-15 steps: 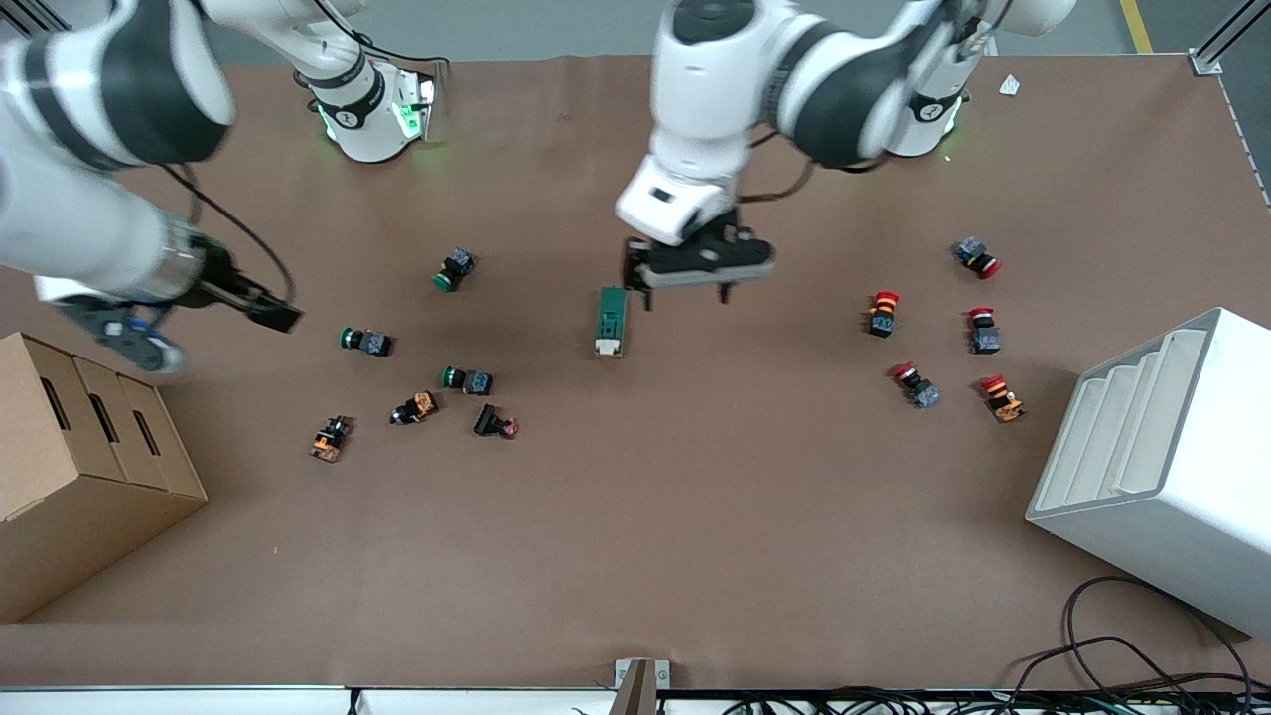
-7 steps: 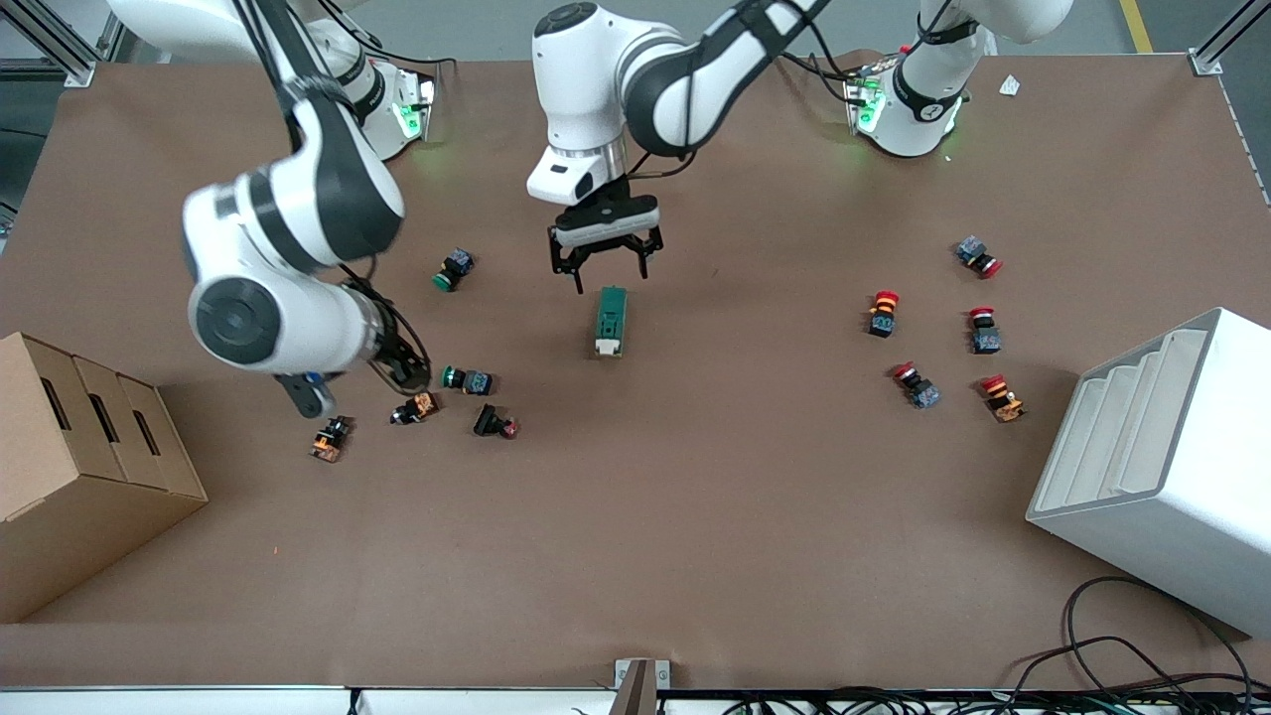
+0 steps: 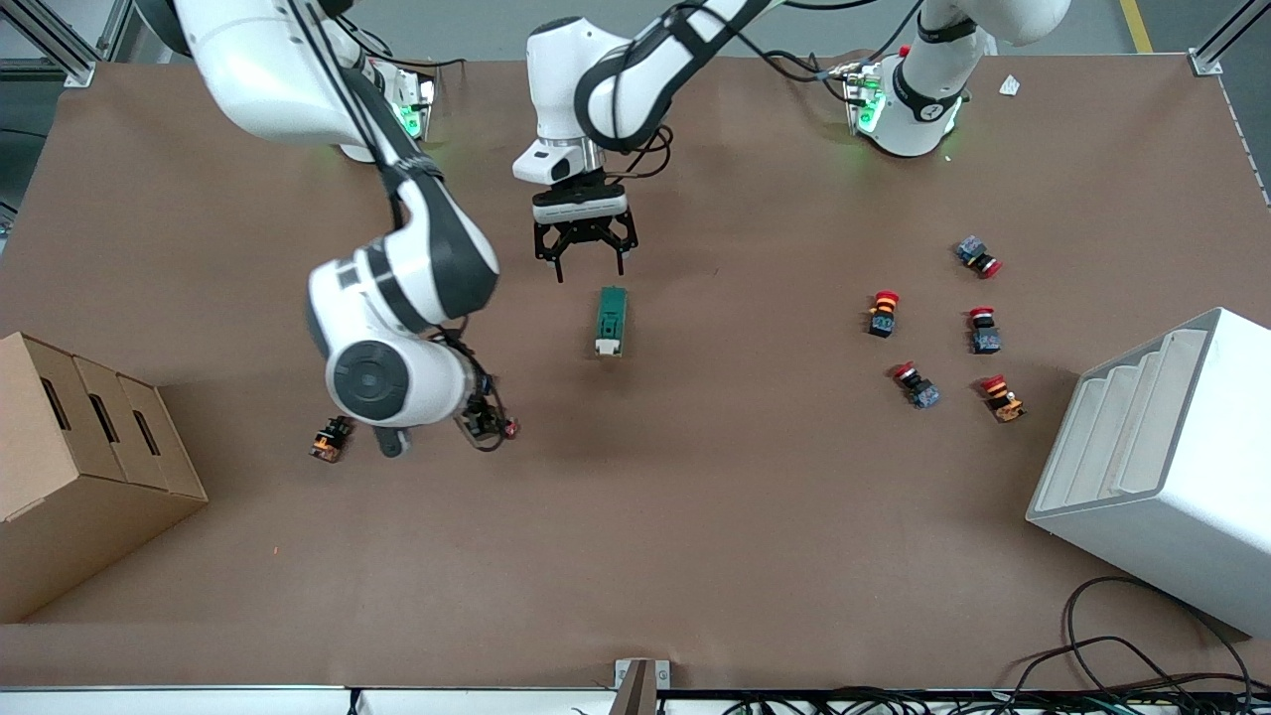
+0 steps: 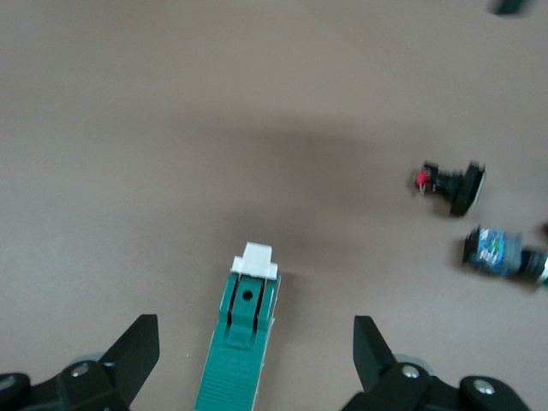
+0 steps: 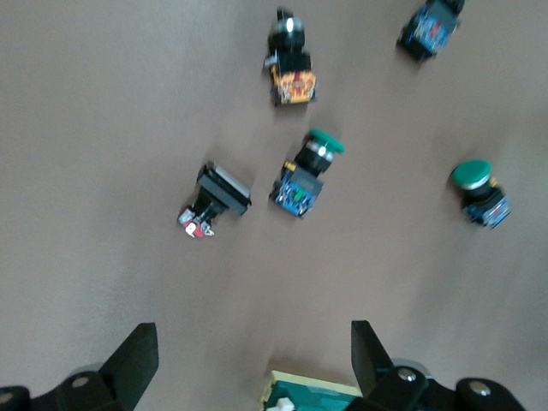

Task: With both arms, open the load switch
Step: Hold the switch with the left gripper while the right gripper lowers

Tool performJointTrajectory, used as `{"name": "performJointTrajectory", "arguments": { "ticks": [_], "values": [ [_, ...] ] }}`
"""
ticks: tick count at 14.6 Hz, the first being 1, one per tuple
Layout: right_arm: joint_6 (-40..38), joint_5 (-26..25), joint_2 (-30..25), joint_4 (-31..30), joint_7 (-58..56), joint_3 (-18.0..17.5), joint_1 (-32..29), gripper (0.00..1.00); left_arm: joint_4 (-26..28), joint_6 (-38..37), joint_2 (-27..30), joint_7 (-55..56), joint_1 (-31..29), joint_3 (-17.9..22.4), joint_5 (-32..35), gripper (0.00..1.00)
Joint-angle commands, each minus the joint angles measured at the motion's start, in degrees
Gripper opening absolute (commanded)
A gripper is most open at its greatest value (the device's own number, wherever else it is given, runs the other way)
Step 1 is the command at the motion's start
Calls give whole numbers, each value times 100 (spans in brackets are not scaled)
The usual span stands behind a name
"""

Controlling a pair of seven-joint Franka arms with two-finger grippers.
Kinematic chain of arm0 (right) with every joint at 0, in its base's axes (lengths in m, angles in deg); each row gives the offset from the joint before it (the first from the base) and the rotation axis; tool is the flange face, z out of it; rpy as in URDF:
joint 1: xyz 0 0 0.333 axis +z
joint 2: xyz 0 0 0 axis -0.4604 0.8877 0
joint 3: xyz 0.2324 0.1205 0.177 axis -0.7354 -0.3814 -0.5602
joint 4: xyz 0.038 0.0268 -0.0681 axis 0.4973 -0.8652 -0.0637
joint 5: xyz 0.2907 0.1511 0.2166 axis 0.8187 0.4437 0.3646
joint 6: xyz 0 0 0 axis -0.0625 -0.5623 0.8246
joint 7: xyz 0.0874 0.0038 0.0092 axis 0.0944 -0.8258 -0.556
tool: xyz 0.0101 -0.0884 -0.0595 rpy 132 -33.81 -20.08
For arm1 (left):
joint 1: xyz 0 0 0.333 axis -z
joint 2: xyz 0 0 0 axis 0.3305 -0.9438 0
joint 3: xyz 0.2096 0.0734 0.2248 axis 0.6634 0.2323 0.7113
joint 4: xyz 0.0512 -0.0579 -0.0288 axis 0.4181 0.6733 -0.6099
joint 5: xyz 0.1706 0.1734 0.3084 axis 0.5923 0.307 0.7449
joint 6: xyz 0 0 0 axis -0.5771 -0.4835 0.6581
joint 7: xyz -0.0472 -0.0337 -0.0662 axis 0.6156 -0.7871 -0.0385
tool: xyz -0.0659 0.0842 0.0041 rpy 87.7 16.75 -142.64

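Both black jaws spread wide over matte brown table [image 3: 695, 516], slim green load switch [image 3: 611, 320].

Even, fairly bright overhead light falls on the brown paper-covered bench [image 3: 695, 516], throwing only soft, faint shadows beside the white ribbed plastic bin [image 3: 1162, 467] and the folded cardboard box [image 3: 89, 467], with no strong glare; green indicator lights glow on both arm bases. The front view is sharp throughout, while both wrist views are soft. The small push buttons [image 5: 300, 180] look smeared, and a diffuse dark shadow patch lies on the bench near the dark green rectangular load switch [image 4: 242, 342].
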Motion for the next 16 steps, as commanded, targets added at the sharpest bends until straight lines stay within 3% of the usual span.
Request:
{"name": "performJointTrajectory", "arguments": {
  "ticks": [1, 5, 7, 9, 16],
  "values": [
    [64, 59, 424, 268, 447, 6, 245, 100, -40, -35, -420, 682, 227, 32, 773, 100],
    [389, 190, 960, 540, 1623, -108, 492, 100, 503, -80, -536, 2037, 395, 24, 1925, 100],
    [477, 584, 1022, 506, 2160, -161, 492, 100, 706, -88, -536, 2512, 517, 32, 2268, 100],
    [477, 945, 1049, 461, 2267, -161, 553, 100, 724, -219, -640, 2698, 535, 32, 2532, 100],
    [416, 1289, 1304, 329, 2338, -214, 852, 100, 716, -1195, -1159, 3725, 737, 32, 3385, 99]
  ]
}}
